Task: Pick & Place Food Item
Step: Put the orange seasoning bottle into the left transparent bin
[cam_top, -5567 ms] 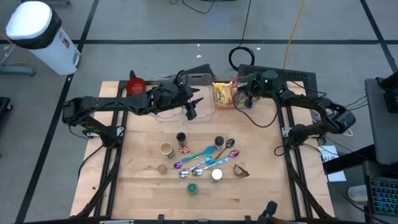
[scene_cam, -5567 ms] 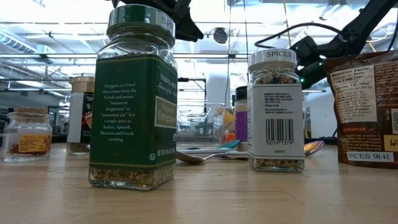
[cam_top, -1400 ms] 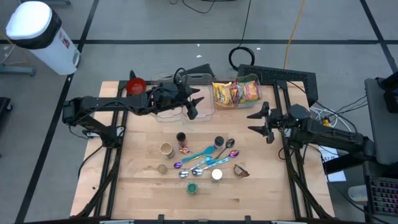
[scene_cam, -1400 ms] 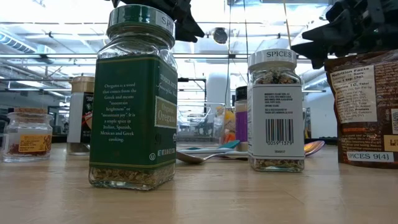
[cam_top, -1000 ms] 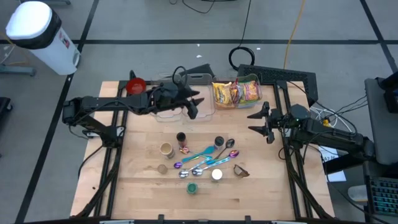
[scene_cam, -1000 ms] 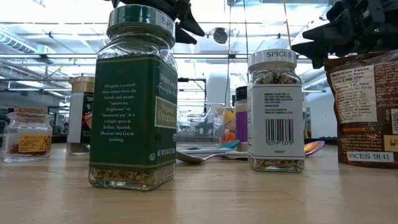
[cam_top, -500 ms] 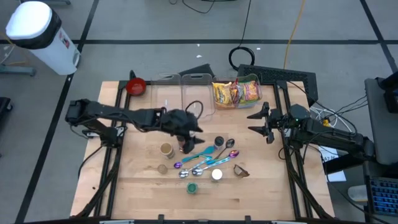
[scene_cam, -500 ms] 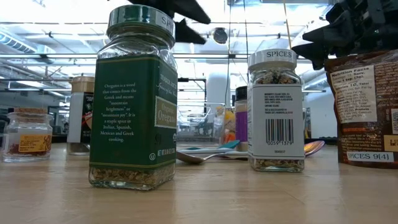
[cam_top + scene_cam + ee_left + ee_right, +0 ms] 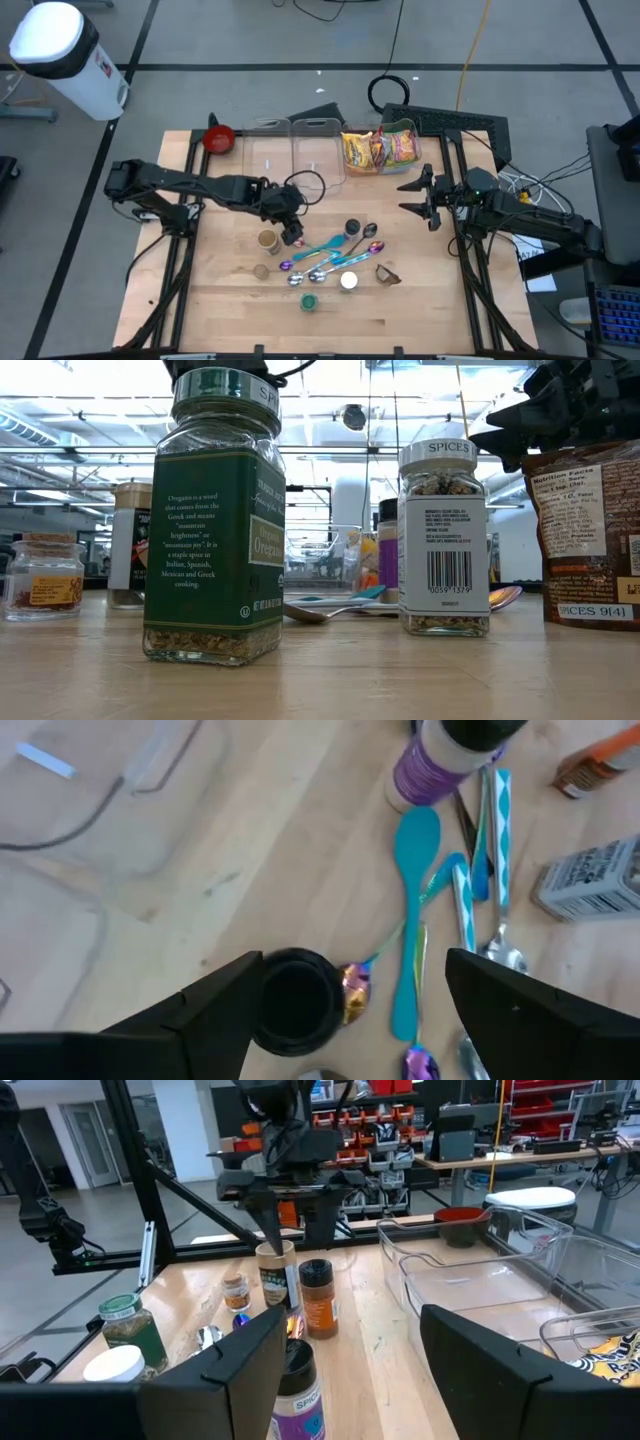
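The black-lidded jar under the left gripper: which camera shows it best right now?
The left wrist view: the black-lidded jar sits between the open left gripper fingers. The high view has the gripper covering it. In the right wrist view it is small; in the low view, hidden.

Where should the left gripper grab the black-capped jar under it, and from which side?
Take the jar by its round cap, straight down from above. It stands upright, cap facing the open left gripper. A spoon lies against one side, so centre the fingers and keep them clear of it.
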Motion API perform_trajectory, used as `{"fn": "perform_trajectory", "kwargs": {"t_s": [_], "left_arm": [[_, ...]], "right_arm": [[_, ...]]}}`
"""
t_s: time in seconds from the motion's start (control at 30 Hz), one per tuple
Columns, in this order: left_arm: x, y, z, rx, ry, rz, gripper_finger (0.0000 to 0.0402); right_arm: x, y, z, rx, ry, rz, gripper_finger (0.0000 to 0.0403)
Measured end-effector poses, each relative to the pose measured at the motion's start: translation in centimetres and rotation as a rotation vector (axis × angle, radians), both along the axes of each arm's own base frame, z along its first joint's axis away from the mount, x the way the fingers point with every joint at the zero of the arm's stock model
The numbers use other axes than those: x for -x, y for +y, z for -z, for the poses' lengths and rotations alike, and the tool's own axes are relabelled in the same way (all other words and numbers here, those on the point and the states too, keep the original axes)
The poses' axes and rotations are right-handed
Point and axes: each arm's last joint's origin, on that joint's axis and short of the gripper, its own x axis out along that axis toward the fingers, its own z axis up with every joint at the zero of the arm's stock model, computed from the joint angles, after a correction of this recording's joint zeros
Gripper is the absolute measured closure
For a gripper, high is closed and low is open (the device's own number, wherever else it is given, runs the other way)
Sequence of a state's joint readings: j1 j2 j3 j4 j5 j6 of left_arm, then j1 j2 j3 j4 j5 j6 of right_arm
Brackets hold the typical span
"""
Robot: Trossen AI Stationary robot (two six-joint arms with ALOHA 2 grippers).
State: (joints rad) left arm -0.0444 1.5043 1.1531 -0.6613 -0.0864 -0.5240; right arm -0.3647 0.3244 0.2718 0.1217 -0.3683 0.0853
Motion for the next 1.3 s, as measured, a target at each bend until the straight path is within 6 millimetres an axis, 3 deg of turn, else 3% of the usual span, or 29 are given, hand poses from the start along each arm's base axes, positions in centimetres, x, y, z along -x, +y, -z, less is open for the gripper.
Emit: {"fn": "perform_trajectory", "kwargs": {"t_s": [0.67, 1.03, 1.13, 1.3], "left_arm": [[-1.0, 0.1, 3.5, -0.08, 0.175, 0.02, 0.0094], [-1.1, 0.1, 4.0, -0.092, 0.199, 0.043, 0.0096], [-1.1, 0.1, 4.0, -0.092, 0.197, 0.043, 0.0115], [-1.1, 0.1, 4.0, -0.09, 0.197, 0.044, 0.0187]], "right_arm": [[-0.4, -0.2, 0.3, -0.012, 0.033, 0.005, 0.0179], [-0.4, -0.2, 0.4, 0.004, 0.037, 0.003, 0.0179], [-0.4, -0.2, 0.4, 0.004, 0.037, 0.003, 0.0179], [-0.4, -0.2, 0.4, 0.004, 0.037, 0.003, 0.0179]]}}
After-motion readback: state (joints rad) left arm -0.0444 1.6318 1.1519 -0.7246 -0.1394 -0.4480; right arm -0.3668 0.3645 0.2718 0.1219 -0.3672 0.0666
